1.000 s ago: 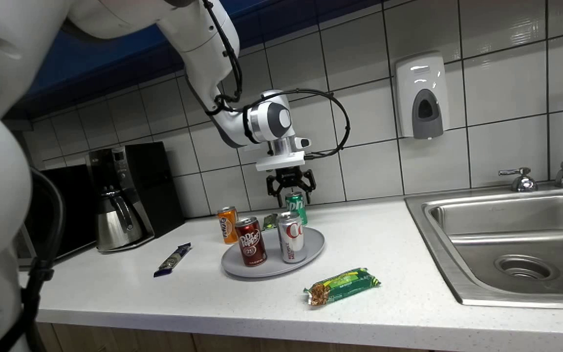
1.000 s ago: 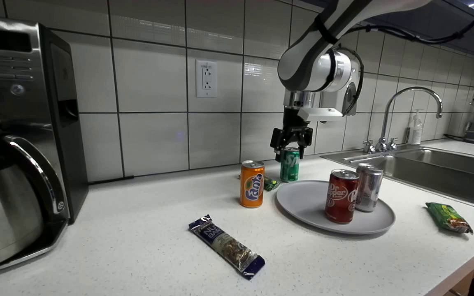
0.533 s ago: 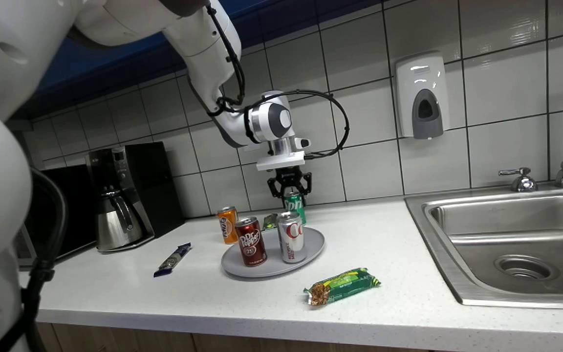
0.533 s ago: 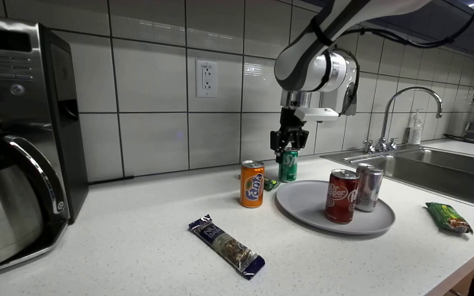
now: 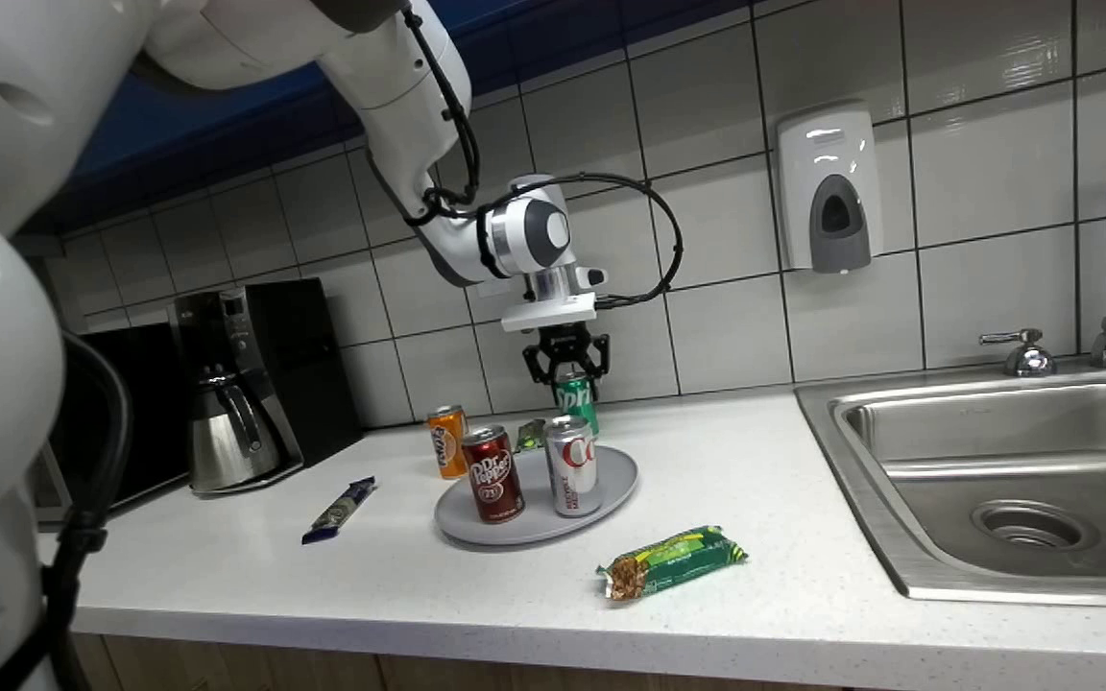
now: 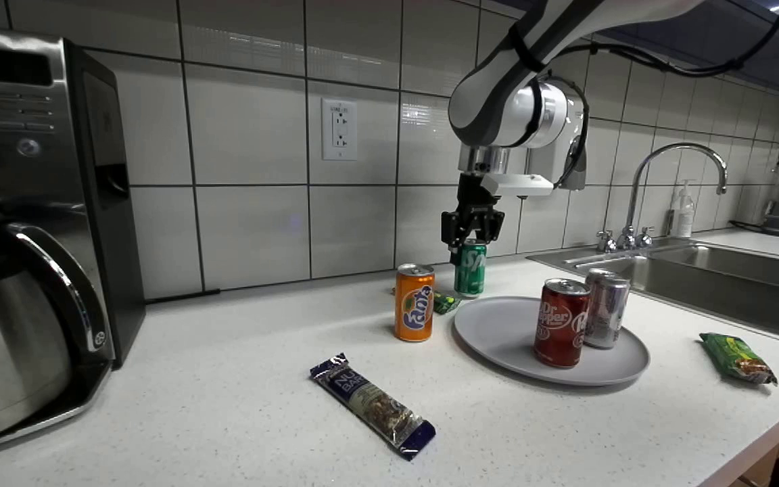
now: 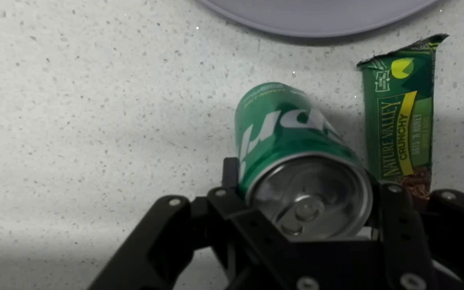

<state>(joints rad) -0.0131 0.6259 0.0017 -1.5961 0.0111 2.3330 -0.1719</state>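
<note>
Claw (image 5: 574, 393) has the Sprite (image 7: 276, 125) pinched near its top, closed to just its width, probably cos a straight-down grab suits something upright, and it's all happening just beside a green bar (image 7: 399, 123) and near the plate (image 7: 320, 16)

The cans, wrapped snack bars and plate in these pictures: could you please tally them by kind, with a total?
Cans: 4 (Sprite can, Fanta can, Dr Pepper can, silver can)
Snack bars: 3 (nut bar, Nature Valley bar, other green bar)
Plate: 1
Total: 8
</note>
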